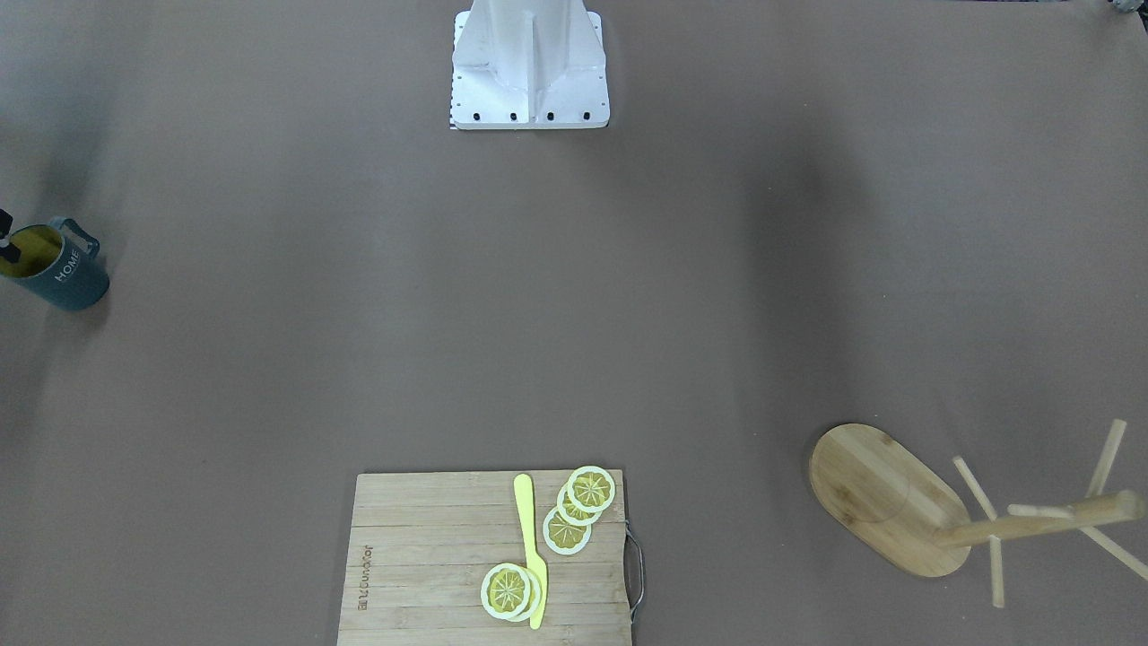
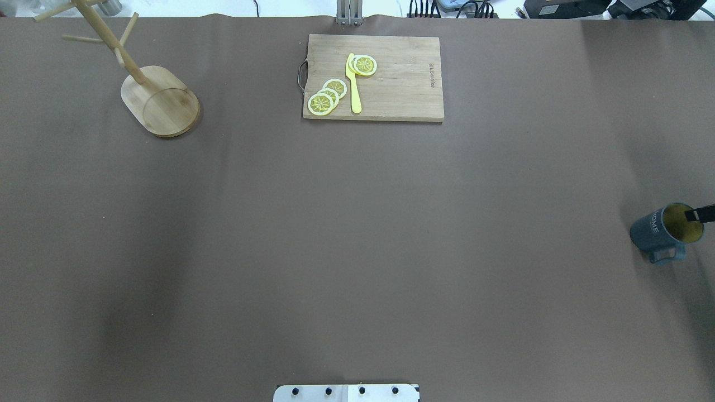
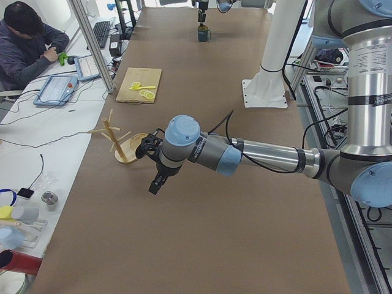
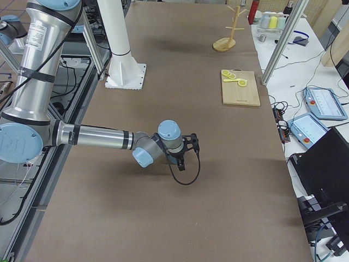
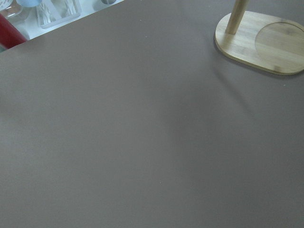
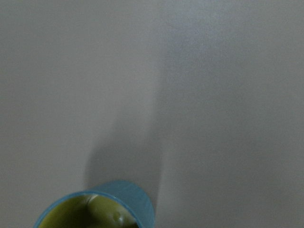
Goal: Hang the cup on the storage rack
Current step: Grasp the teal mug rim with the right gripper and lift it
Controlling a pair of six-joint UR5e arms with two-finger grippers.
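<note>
- noting positions first: the cup [image 2: 665, 231] sat at the far right end of the table [image 2: 357, 251], well in from its edges, with its handle [image 2: 667, 255] turned toward my base.
- my right gripper [image 2: 704, 213] hung over the cup with one finger [image 1: 7, 251] dipped inside the yellow mouth. the other finger was out of frame, so i could not tell whether the jaws had pinched the wall or only straddled it.
- the right wrist view showed just the rim at the bottom edge. the cup was still on the table.
- my left gripper [image 3: 157, 182] hovered over bare table near the storage rack [image 2: 162, 100], nothing visibly held. only the side view showed it, so i could not tell its opening.
- the rack stood upright at the far left corner, well apart from the cup. the cutting board [image 2: 385, 78], with lemon slices [image 2: 327, 96] and a yellow knife [image 2: 353, 84], lay between them along the far edge.
- risk: a one-wall pinch could let the cup swing or slip during a long carry.
- risk: the rack looked beyond the right arm's easy reach, and a hand-over could fumble the cup.
- risk: the pegs [image 2: 78, 39] were thin and angled, so a misaligned handle could miss one or shove the rack over.
- risk: the left arm near the rack could get in the right arm's way.
</note>
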